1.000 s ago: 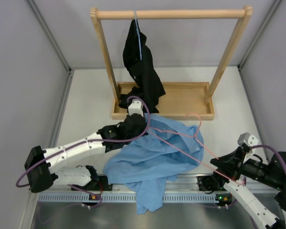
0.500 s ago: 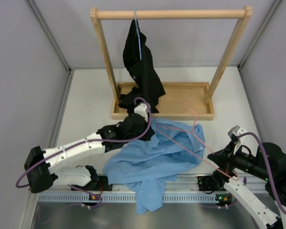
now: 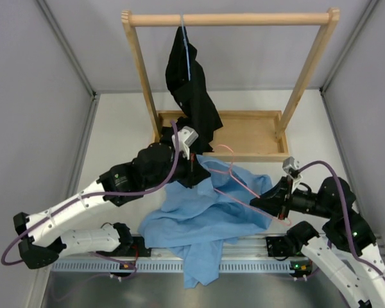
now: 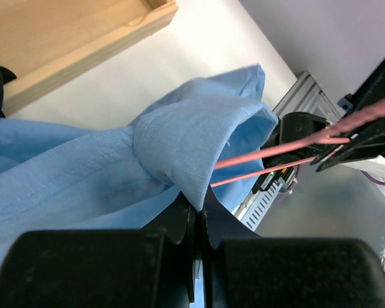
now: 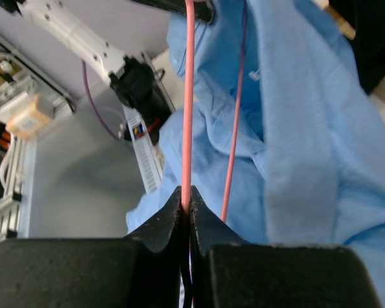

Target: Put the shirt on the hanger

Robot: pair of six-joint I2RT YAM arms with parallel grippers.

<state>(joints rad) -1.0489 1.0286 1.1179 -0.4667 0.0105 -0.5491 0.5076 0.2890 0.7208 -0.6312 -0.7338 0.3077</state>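
Observation:
The light blue shirt point(image 3: 205, 215) lies crumpled on the table in front of the rack. My left gripper point(image 3: 191, 168) is shut on a fold at its far upper edge and holds that fold raised; the fold shows in the left wrist view point(image 4: 186, 144), pinched between the jaws of that gripper point(image 4: 201, 205). The pink wire hanger point(image 3: 239, 185) slants over the shirt's right part. My right gripper point(image 3: 264, 202) is shut on one of its wires, seen in the right wrist view point(image 5: 187, 96) running up from that gripper point(image 5: 187, 206), with shirt cloth point(image 5: 295, 128) behind.
A wooden rack point(image 3: 231, 19) stands at the back on a wooden tray base point(image 3: 250, 131). A black garment point(image 3: 191, 90) hangs from it on a pale blue hanger point(image 3: 187, 45). A metal rail point(image 3: 244, 264) runs along the near edge, and the shirt's hem hangs over it.
My left arm has risen and drawn the shirt fold up and toward the front. My right gripper has moved left and toward the rack with the hanger, bringing it further over the shirt.

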